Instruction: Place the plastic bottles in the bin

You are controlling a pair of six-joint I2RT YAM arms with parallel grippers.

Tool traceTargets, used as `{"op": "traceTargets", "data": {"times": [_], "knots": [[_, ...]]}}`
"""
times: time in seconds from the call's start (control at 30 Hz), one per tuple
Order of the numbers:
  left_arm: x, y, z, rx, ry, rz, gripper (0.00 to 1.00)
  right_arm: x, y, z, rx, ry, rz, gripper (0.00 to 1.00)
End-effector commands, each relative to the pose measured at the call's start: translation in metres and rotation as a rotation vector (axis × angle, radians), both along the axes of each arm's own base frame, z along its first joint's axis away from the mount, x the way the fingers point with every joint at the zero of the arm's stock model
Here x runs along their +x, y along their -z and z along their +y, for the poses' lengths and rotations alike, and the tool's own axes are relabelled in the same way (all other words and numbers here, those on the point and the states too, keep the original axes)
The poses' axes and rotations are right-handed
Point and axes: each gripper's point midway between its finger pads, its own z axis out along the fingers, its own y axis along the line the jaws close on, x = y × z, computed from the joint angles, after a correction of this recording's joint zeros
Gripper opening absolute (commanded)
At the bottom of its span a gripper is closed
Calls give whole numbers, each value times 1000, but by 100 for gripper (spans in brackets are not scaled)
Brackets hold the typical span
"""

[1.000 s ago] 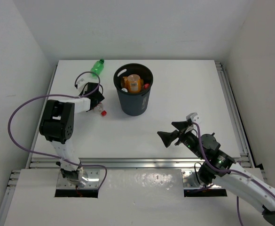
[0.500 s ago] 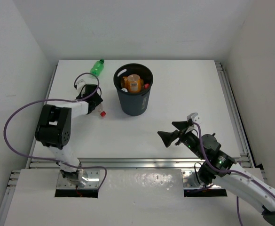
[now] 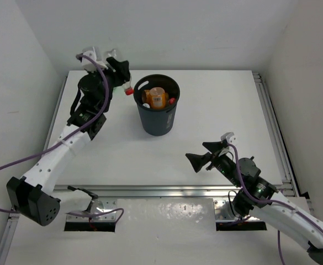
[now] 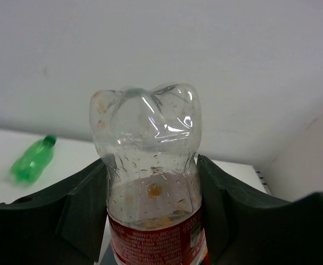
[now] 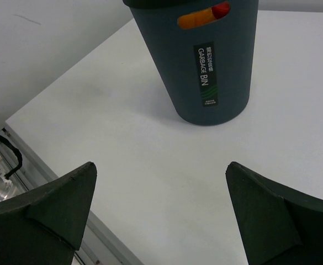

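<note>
My left gripper (image 3: 119, 73) is raised left of the bin's rim and is shut on a clear bottle (image 3: 127, 89) with a red cap. In the left wrist view the clear bottle (image 4: 150, 138) with its red label sits base outward between the fingers (image 4: 78, 204). The black bin (image 3: 157, 118) holds an orange bottle (image 3: 157, 97) and a red cap (image 3: 172, 101). The green bottle (image 4: 33, 162) lies on the table in the left wrist view; the left arm hides it in the top view. My right gripper (image 3: 205, 154) is open and empty, facing the bin (image 5: 208, 61).
The white table (image 3: 205, 110) has metal rails (image 3: 274, 132) along its right and near edges. White walls enclose the back and both sides. The left arm's purple cable (image 3: 45, 154) hangs over the table's left side.
My left arm has lifted the clear bottle off the table left of the bin and swung it up and back beside the bin's rim. The right arm has not moved.
</note>
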Motion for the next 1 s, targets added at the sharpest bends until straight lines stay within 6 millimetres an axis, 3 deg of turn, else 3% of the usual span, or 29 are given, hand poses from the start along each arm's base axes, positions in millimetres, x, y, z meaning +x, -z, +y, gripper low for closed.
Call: {"op": "traceTargets", "data": {"times": [0.0,0.17,0.47,0.57,0.77,0.8,0.87,0.97], "knots": [[6,-24,-35,128,89,-96,0,0,-14,0,42,3,-36,98],[34,-18,-61,229,85,-124,0,0,-14,-2,49,10,-40,98],[70,47,-77,347,53,-115,0,3,-11,-2,34,21,-39,98],[72,62,-81,375,61,-104,8,4,-9,-1,28,21,-36,98],[67,82,-89,402,118,-103,39,5,-10,-1,27,24,-38,98],[66,84,-91,407,133,-105,52,5,-10,-1,28,23,-39,98],[60,86,-97,411,175,-114,67,5,-9,0,23,23,-39,98],[55,85,-102,426,213,-101,80,6,-9,0,21,24,-37,98]]}}
